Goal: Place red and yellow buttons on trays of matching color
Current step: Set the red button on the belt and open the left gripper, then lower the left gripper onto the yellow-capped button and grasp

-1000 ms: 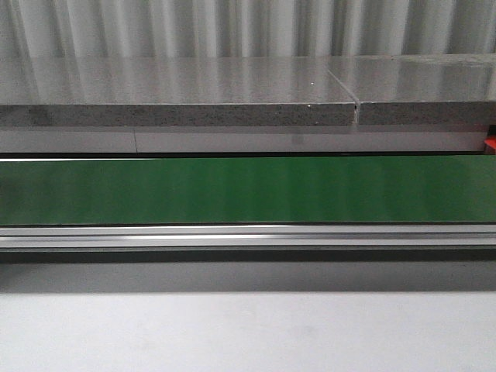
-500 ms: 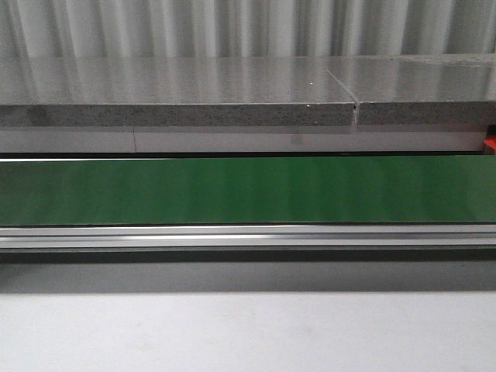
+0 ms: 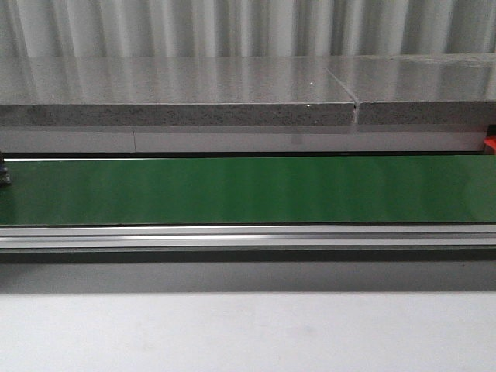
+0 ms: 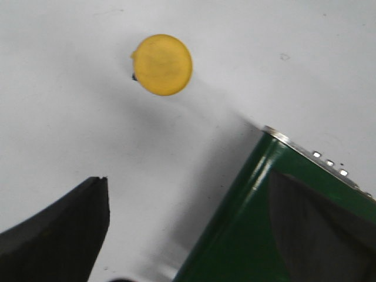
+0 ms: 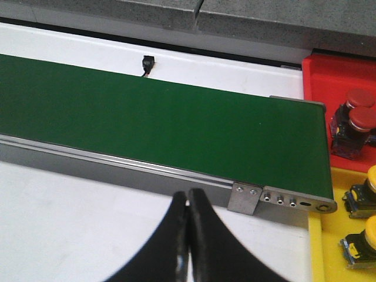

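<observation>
A yellow button [image 4: 161,64] lies alone on the white table [image 4: 53,117], ahead of your left claw [image 4: 188,229], whose fingers are spread wide and empty. The green conveyor belt [image 4: 247,223] end sits just under one finger. Ahead of your right claw [image 5: 188,235], pressed together and empty, two red buttons [image 5: 352,120] stand on the red tray [image 5: 329,70] and two yellow ones [image 5: 367,226] on the yellow tray [image 5: 320,247]. Judging by this, one button remains.

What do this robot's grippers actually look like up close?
Only the fingertips show. The left gripper has two broad, matte black fingers with blunt tips. The right gripper has the same smooth black fingers, curving and tapering to narrow tips. No cables or markings show.
</observation>
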